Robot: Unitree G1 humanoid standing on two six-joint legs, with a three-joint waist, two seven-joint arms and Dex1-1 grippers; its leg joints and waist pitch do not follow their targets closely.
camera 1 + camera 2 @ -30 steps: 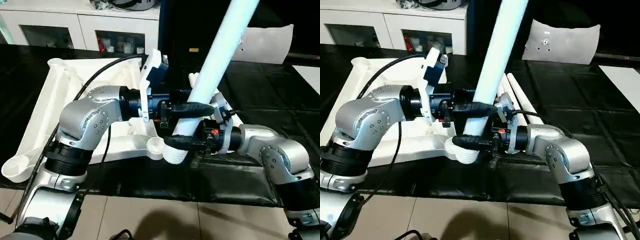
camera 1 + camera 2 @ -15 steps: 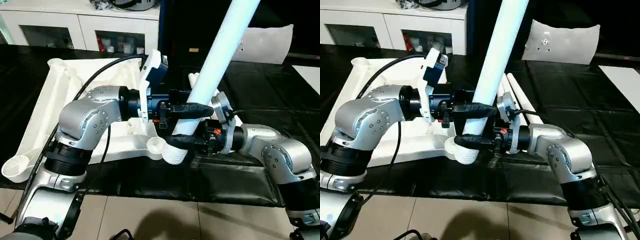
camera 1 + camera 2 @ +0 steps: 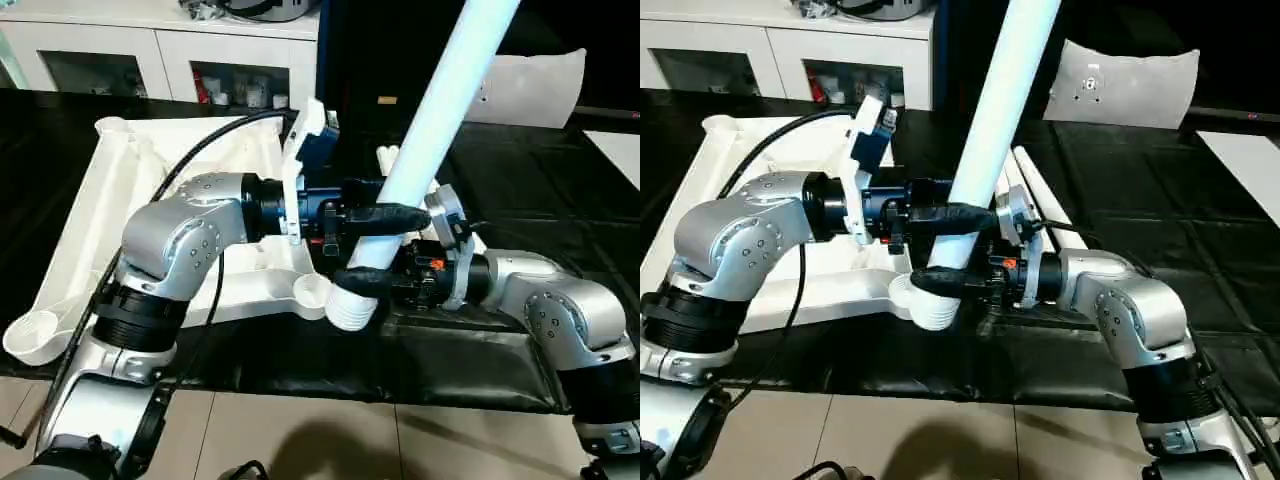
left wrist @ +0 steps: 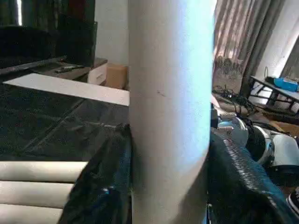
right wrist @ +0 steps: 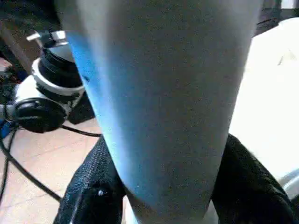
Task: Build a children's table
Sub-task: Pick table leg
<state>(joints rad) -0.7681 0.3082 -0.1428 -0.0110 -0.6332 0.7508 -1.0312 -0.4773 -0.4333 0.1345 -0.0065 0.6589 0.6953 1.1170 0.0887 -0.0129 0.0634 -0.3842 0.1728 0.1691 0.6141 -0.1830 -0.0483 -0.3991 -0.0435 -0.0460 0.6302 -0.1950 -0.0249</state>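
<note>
The white table top [image 3: 120, 200] lies upside down on the black mat, ribbed underside up, with round sockets at its corners. One long white leg [image 3: 430, 120] stands tilted, its threaded foot [image 3: 350, 308] just beside the near corner socket [image 3: 312, 292]. My left gripper [image 3: 385, 215] is shut on the leg from the left, its black fingers [image 4: 100, 186] pressed against both sides. My right gripper [image 3: 365, 280] is shut on the same leg lower down, close above the thread; its fingers [image 5: 93, 186] hug the shaft. Three more legs [image 3: 1040, 215] lie on the mat behind my right arm.
A white cabinet with glass doors [image 3: 150, 60] stands along the back. A white bag [image 3: 1130, 85] lies at the far right of the mat. Tiled floor [image 3: 300, 430] runs along the mat's near edge. A flat white board [image 3: 615, 145] shows at the right edge.
Hardly anything differs: both grippers hold the leg at the same spot. My right wrist has turned a little about the leg.
</note>
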